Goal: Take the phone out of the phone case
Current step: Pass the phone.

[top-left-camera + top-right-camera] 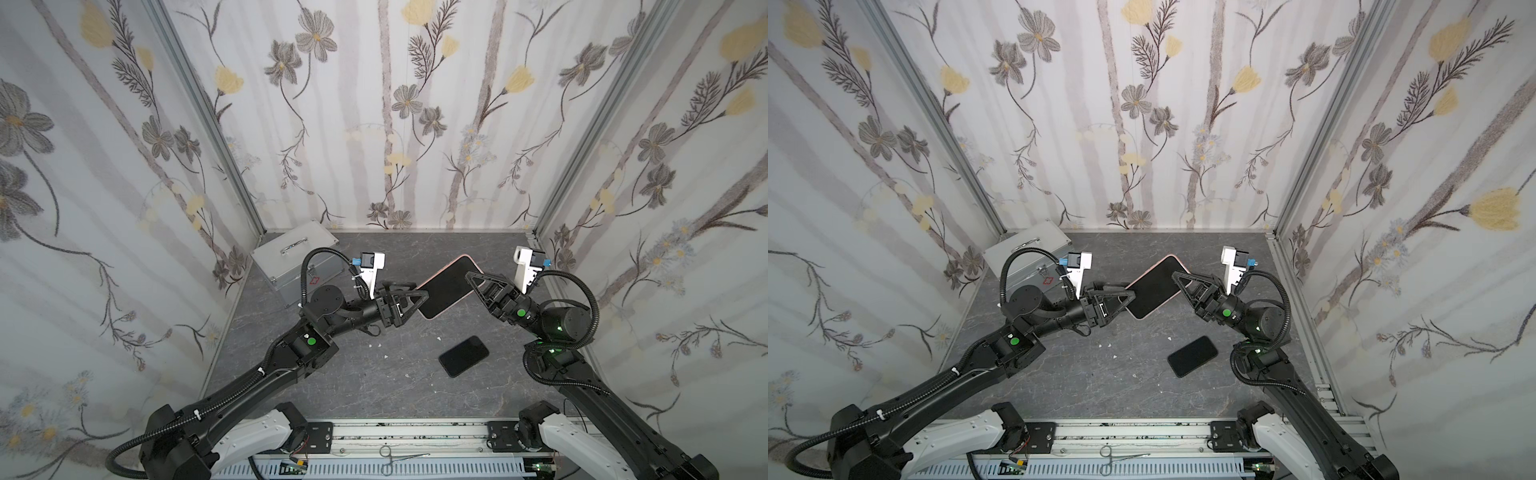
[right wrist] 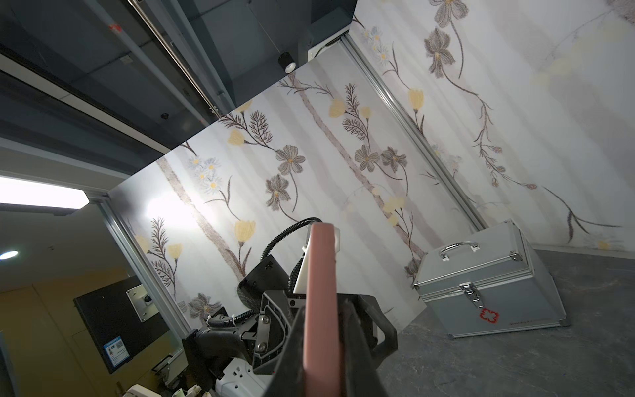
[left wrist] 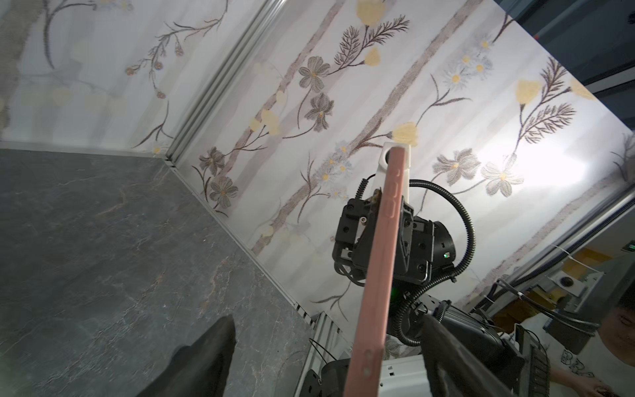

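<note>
Top views both show a dark marbled counter [image 1: 374,390] between flowered walls, with a silver metal box [image 1: 297,259] in its far left corner. Two black arms reach in from the near edge and meet above the middle. Between them a pink phone case [image 1: 446,291] hangs clear of the counter, lying slantwise, with a flat black face turned up inside a thin pink rim. I cannot tell whether that face is the phone seated in the case. The right hand [image 1: 471,280] is clamped on the case's right side. The right wrist view shows its fingers [image 2: 357,343] pressed on both faces of the pink edge. The left hand [image 1: 419,289] stands wide, its fingers [image 3: 213,357] straddling the near left corner with a gap on either side. A black phone-shaped slab [image 1: 463,356] lies flat on the counter near the right arm. Steel forceps [image 1: 399,457] rest on the front rail, and small white scraps [image 1: 386,356] dot the counter.
</note>
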`<control>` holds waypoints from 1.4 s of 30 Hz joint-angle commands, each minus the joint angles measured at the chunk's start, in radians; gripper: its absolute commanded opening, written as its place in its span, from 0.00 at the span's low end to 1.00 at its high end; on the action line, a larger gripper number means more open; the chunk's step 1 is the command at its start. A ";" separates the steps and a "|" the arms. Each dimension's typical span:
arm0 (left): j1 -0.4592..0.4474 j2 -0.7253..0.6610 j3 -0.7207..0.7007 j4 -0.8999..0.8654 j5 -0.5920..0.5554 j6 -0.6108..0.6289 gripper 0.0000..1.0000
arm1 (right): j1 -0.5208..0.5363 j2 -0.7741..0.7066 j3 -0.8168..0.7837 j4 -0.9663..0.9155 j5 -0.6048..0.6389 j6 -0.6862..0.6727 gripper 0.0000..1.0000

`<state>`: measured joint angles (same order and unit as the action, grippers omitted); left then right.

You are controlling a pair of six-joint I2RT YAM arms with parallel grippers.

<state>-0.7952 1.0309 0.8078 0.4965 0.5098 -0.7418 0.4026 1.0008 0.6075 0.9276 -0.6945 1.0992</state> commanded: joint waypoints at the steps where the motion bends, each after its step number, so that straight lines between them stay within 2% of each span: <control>1: -0.018 0.001 0.013 0.091 0.052 -0.004 0.80 | 0.000 0.005 0.008 0.143 -0.011 0.078 0.00; 7: -0.043 0.015 0.033 0.115 0.095 0.001 0.58 | 0.000 0.013 0.018 0.193 -0.031 0.147 0.00; 16: -0.058 -0.008 0.036 0.135 0.115 0.005 0.42 | -0.002 -0.001 0.017 0.217 -0.041 0.184 0.00; 26: -0.066 -0.007 0.030 0.138 0.134 0.019 0.29 | -0.004 0.004 0.010 0.229 -0.034 0.201 0.00; 30: -0.065 -0.002 0.032 0.138 0.138 0.018 0.20 | -0.005 -0.008 0.002 0.195 -0.028 0.184 0.00; 36: -0.063 0.015 0.039 0.138 0.154 0.032 0.00 | -0.004 -0.011 0.004 0.134 -0.016 0.125 0.00; 40: -0.048 0.043 0.040 0.136 0.158 0.030 0.00 | -0.005 -0.019 -0.010 0.089 0.000 0.068 0.00; 42: -0.035 0.064 0.049 0.133 0.173 0.024 0.00 | -0.005 -0.034 -0.018 0.046 0.021 0.027 0.12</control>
<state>-0.8383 1.0744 0.8413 0.6060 0.6411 -0.7074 0.3943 0.9771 0.5949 1.0130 -0.7017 1.1965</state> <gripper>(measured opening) 0.101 0.121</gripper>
